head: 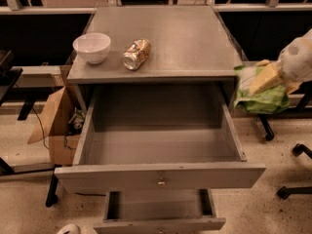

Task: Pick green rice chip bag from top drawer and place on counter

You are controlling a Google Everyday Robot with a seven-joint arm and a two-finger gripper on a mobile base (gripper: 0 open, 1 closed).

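The green rice chip bag (260,97) hangs in the air just right of the cabinet, level with the counter's front right edge. My gripper (265,78) is shut on it, its tan fingers pressed into the top of the bag. The arm comes in from the right edge of the view. The top drawer (161,175) stands pulled wide open below the counter and its inside is bare. The counter (170,35) is the flat grey top of the cabinet, to the left of the bag.
A white bowl (91,47) and a crushed gold-tan can (136,53) sit on the counter's left front part. A smaller lower drawer (158,213) is partly open. A cardboard box (56,126) stands left of the cabinet; chair wheels (292,172) are on the floor at right.
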